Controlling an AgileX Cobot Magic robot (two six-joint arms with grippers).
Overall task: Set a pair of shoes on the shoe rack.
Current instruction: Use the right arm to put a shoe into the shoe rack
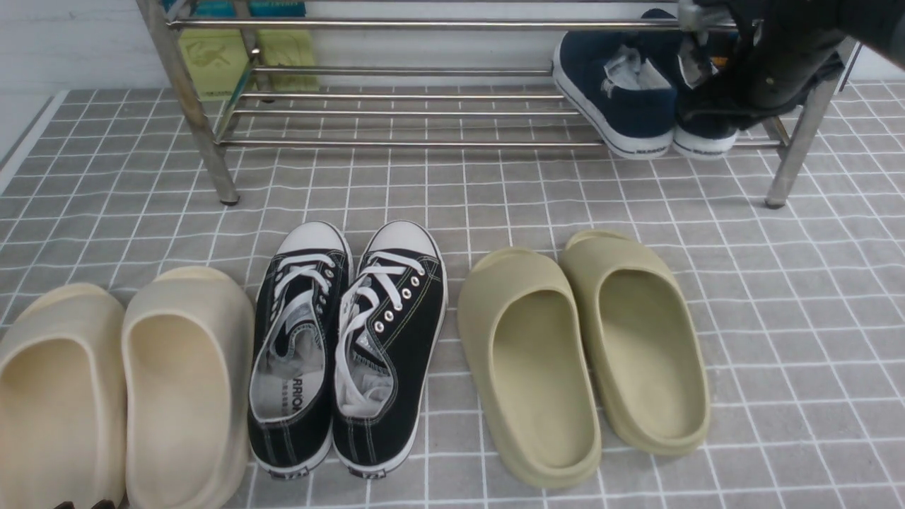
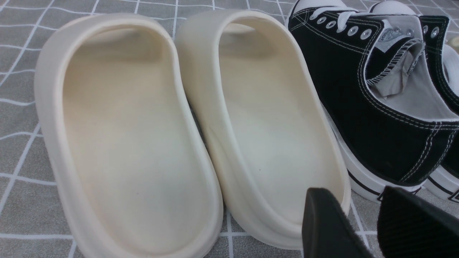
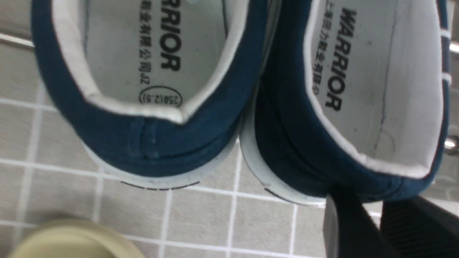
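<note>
Left gripper (image 2: pixel 355 195) hovers low by the cream slides (image 2: pixel 118 136), fingers slightly apart and empty. Rightward, the pair of shoes (image 1: pixel 622 92) sits on the shoe rack (image 1: pixel 396 143)'s lower rails, heels outward — placement looks done. Right gripper (image 3: pixel 374 208) hangs behind the heels, fingers narrowly apart, gripping nothing — best to back straight out without snagging a heel.

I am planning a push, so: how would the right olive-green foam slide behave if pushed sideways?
The right olive-green foam slide would probably skid flat, not tip: it lies low and wide on the tiled floor. Its thick, one-piece walls suggest it keeps its shape. Being foam, it is probably light.
</note>
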